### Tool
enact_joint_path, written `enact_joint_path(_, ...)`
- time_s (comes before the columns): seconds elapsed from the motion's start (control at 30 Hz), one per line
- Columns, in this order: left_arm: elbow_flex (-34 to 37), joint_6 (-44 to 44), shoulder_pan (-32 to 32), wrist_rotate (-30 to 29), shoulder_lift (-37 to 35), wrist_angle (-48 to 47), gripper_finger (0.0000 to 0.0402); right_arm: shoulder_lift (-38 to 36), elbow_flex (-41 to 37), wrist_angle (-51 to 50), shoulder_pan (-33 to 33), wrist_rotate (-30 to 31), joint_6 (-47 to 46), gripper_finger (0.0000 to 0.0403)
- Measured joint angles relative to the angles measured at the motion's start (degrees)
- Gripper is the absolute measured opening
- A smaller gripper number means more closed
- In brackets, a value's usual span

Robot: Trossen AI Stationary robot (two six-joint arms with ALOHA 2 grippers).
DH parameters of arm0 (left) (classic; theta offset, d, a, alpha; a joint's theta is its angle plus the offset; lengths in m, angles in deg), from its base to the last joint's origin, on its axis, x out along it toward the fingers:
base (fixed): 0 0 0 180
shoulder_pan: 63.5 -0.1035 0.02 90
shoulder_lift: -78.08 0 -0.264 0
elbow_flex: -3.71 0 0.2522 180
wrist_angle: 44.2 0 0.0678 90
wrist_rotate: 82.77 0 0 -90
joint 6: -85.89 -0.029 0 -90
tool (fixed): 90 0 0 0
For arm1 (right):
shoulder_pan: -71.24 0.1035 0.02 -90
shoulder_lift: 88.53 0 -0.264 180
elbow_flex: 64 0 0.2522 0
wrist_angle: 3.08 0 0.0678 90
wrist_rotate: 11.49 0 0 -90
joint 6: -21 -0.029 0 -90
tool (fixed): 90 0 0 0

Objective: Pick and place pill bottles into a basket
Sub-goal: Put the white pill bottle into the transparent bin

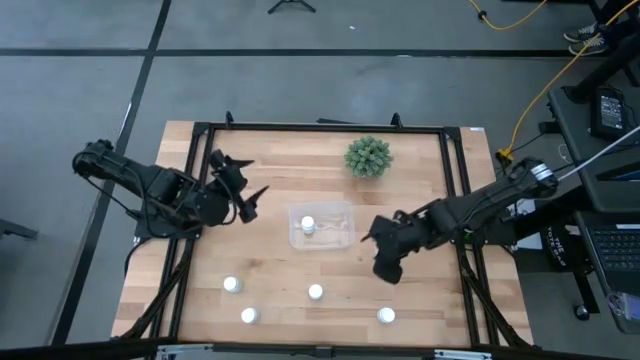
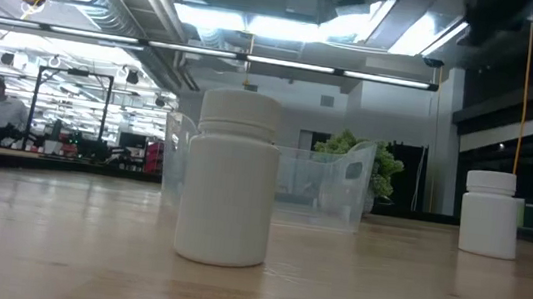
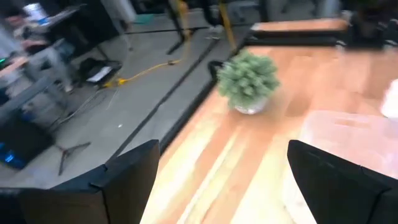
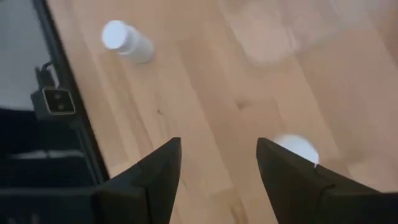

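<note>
The clear basket (image 1: 321,226) sits mid-table with one white pill bottle (image 1: 308,224) standing in it. Several more bottles stand on the wood near the front edge: (image 1: 231,285), (image 1: 249,316), (image 1: 316,292), (image 1: 386,316). My left gripper (image 1: 252,180) is open and empty, left of the basket, and faces the plant (image 3: 249,81) and the basket (image 3: 354,134). My right gripper (image 1: 384,268) is part open and empty, above the table right of the basket. Its wrist view shows one bottle (image 4: 124,40) farther off and another (image 4: 297,149) beside one finger, not touched.
A small green spiky plant (image 1: 368,156) stands at the table's far side, behind the basket. The low view shows one bottle (image 2: 231,181) close up, another (image 2: 491,213) at the right, and the basket (image 2: 273,180) behind. Bare wood lies between the bottles and the basket.
</note>
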Motion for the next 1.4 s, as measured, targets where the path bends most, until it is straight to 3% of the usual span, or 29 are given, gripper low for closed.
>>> enact_joint_path(0.23,-0.01,1.21,0.42,-0.64,0.24,0.86,0.0347,6.02,6.95,1.3,-0.82,-0.02,23.34,0.021)
enact_joint_path(0.47,-0.01,4.11,1.29,-2.16,0.26,0.59,0.0347,9.76,11.19,1.38,-4.22,0.48,30.94,0.021)
enact_joint_path(0.67,-0.01,6.08,1.79,-2.41,0.26,-1.1,0.0347,11.57,14.63,-10.96,-7.07,0.38,26.54,0.021)
enact_joint_path(0.87,0.01,11.1,1.79,-5.29,0.26,-5.13,0.0347,11.38,21.26,-33.21,-3.69,11.63,19.56,0.0198)
enact_joint_path(1.13,0.01,14.16,1.66,-9.84,0.31,-7.49,0.0347,2.1,13.5,-33.02,2.94,11.73,4.04,0.0164)
enact_joint_path(1.27,0.01,12.96,1.66,-11.73,0.31,-7.47,0.0347,-4.48,5.09,-30.19,5.85,12.8,-2.94,0.016)
enact_joint_path(1.4,0.01,12.7,1.64,-12.18,0.31,-7.46,0.0347,-10.1,-5.93,-21.02,7.49,12.48,-9.32,0.016)
